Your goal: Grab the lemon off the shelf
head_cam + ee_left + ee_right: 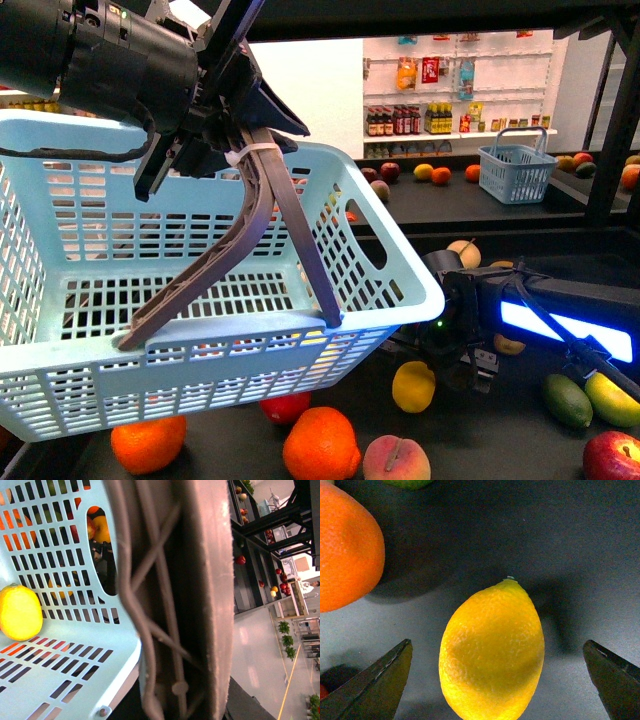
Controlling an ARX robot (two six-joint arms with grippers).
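The lemon [413,386] lies on the shelf's dark tray [500,430], just below the rim of the basket. In the right wrist view the lemon [492,650] sits between my right gripper's two open fingers, touching neither. My right gripper [470,368] [497,645] is open and right beside the lemon. My left gripper [240,150] is shut on the grey basket handle [250,230] [200,605] and holds the light blue basket [380,300] in the air. Another yellow lemon-like fruit [20,611] lies inside the basket.
Two oranges [320,445] [148,440], a peach [396,460], a red fruit [286,405], a green mango [568,398] and a red apple [612,455] lie near the lemon. An orange [347,550] lies close by it. A small blue basket [516,170] stands on the back tier beside a black post [620,110].
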